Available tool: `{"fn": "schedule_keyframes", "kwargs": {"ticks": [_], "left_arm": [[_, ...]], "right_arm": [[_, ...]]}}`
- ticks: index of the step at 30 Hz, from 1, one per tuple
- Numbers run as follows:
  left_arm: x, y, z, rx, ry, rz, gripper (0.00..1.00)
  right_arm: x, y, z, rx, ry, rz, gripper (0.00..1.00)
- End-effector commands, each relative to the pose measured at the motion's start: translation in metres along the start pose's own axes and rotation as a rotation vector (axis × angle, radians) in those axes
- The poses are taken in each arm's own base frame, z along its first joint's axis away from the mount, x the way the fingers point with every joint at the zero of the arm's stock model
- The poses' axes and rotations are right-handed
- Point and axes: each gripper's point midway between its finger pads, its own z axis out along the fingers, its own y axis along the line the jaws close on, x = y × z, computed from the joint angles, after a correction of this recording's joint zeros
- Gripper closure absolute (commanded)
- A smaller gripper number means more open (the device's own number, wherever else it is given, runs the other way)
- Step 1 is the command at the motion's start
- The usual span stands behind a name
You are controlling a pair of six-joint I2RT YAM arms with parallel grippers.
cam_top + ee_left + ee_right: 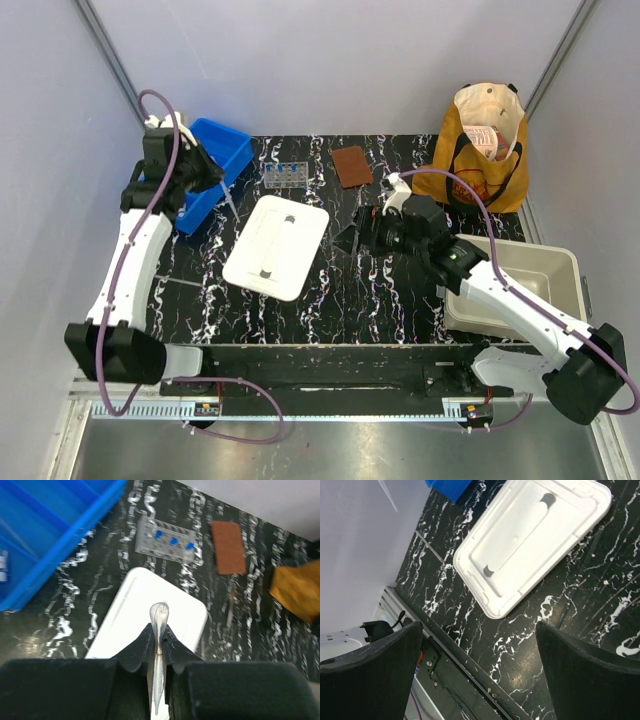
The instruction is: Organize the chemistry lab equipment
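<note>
Blind spots across my three feeds

In the left wrist view the left gripper [159,636] covers the near corner of the white plastic tray [145,592]. The blue plastic bin [45,525] runs off the upper left, a small white item [2,566] in it is sliced by the left edge, and the tan cloth bag [296,592] at the right is a blur. From the top camera the small clear tube rack [284,175] is too small for me to count its caps, and my right arm [500,295] hides part of the beige tub [545,262].
</note>
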Motion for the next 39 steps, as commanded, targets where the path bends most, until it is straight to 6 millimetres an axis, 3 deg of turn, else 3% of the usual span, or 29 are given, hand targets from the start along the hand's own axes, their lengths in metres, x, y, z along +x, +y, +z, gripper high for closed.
{"fn": "schedule_keyframes", "kwargs": {"ticks": [1,7,11,23,29,39], "left_arm": [[-0.038,0.038,0.01,-0.157,-0.061,0.016,0.88],[-0.075,0.083,0.029,-0.309,-0.125,-0.033,0.87],[-0.088,0.114,0.056,-0.385,-0.126,-0.069,0.86],[-0.097,0.194,0.126,-0.523,-0.109,-0.111,0.85],[-0.096,0.217,0.157,-0.549,-0.104,-0.102,0.85],[-0.106,0.243,0.181,-0.555,-0.124,-0.116,0.83]], "right_arm": [[-0.005,-0.002,-0.011,0.025,-0.048,-0.038,0.0],[-0.003,-0.012,-0.011,0.064,-0.053,-0.06,0.0],[-0.006,-0.012,-0.013,0.068,-0.059,-0.078,0.0],[-0.016,-0.002,-0.017,0.033,-0.075,-0.143,0.0],[-0.012,-0.009,-0.014,0.052,-0.068,-0.151,0.0],[-0.012,-0.018,0.0,0.083,-0.048,-0.175,0.0]]}}
